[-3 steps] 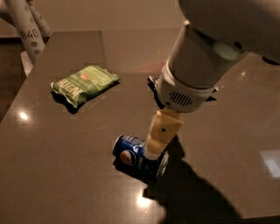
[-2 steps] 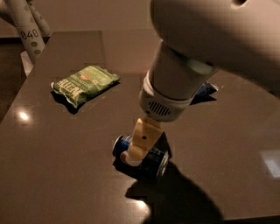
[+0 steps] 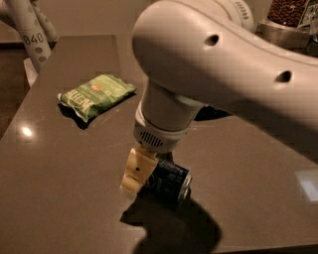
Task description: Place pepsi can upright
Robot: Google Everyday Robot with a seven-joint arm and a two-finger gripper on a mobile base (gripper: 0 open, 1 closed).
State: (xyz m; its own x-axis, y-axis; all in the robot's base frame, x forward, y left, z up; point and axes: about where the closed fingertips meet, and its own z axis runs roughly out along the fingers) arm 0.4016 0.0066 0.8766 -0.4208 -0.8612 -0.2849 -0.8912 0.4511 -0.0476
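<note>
The pepsi can [image 3: 170,180], dark blue with a silver end, lies on its side on the dark brown table [image 3: 59,198], its silver end facing right and toward me. My gripper [image 3: 141,177] hangs from the big white arm [image 3: 218,64] and is down at the can's left end, touching it or very close to it. The cream part of the gripper covers that end and the logo. The arm hides the table behind the can.
A green chip bag [image 3: 97,95] lies flat at the back left. A white dotted post marked 040 [image 3: 31,35] stands at the far left corner. A container of brown stuff [image 3: 290,14] stands at the back right. The table's left edge runs along the left.
The arm has swung left and closer to the camera. The gripper has moved from the can's right side down to its left end. The logo is now covered.
</note>
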